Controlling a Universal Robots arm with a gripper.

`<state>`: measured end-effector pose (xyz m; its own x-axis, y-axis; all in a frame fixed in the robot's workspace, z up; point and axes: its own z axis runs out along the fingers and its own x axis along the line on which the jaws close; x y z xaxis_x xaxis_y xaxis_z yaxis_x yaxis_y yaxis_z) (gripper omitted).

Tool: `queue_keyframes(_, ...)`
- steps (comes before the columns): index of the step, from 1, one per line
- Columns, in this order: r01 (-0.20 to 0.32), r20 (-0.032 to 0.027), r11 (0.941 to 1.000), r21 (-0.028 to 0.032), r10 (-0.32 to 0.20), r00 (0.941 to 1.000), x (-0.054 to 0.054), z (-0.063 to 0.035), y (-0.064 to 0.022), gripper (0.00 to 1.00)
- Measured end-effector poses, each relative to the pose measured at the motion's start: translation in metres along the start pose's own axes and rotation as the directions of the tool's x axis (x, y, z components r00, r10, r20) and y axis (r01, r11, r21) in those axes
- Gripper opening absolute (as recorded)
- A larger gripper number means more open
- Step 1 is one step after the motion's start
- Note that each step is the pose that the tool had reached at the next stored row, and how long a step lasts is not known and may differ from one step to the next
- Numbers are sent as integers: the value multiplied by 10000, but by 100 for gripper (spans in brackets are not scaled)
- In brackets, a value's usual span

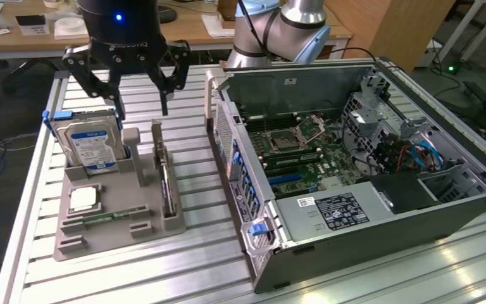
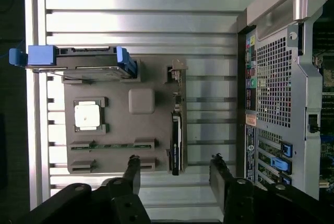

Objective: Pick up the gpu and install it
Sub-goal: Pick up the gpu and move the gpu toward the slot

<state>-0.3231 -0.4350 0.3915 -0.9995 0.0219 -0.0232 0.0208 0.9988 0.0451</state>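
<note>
End effector [image 1: 142, 109], jaws spread, hangs apparently straight above gpu [image 2: 176, 130] standing edgewise in tray [image 2: 151, 78].

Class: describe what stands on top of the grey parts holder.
A hard drive, the gpu standing on edge, a processor and a memory stick. Lower edges of drive and gpu are hidden in the holder.

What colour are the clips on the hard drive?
Blue clips, best seen in the wrist view.

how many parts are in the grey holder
4: hard drive upright at the holder's far end, processor chip in the middle, memory stick next to it, gpu on edge nearest the computer case. None look hidden.
</note>
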Motion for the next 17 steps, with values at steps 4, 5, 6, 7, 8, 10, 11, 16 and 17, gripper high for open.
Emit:
queue_keyframes(4, 3, 0, 9999, 112, -3, 10000, 2, 38, 29, 71)
queue_keyframes(5, 14, 0, 9999, 138, -14, 10000, 2, 51, 43, 71)
queue_keyframes(6, 56, 0, 9999, 141, -56, 10000, 3, 67, 51, 71)
queue_keyframes(7, 127, -2, 9998, 140, -127, 9999, 4, 81, 56, 71)
queue_keyframes(8, 223, -6, 9997, 137, -223, 9998, 3, 92, 59, 71)
queue_keyframes(10, 421, -17, 9990, 134, -421, 9991, 4, 111, 63, 71)
queue_keyframes(11, 496, -20, 9987, 134, -496, 9988, 5, 122, 68, 71)
queue_keyframes(16, 577, -23, 9982, 133, -576, 9983, 8, 209, 117, 71)
queue_keyframes(17, 576, -23, 9983, 132, -576, 9983, 8, 229, 122, 71)
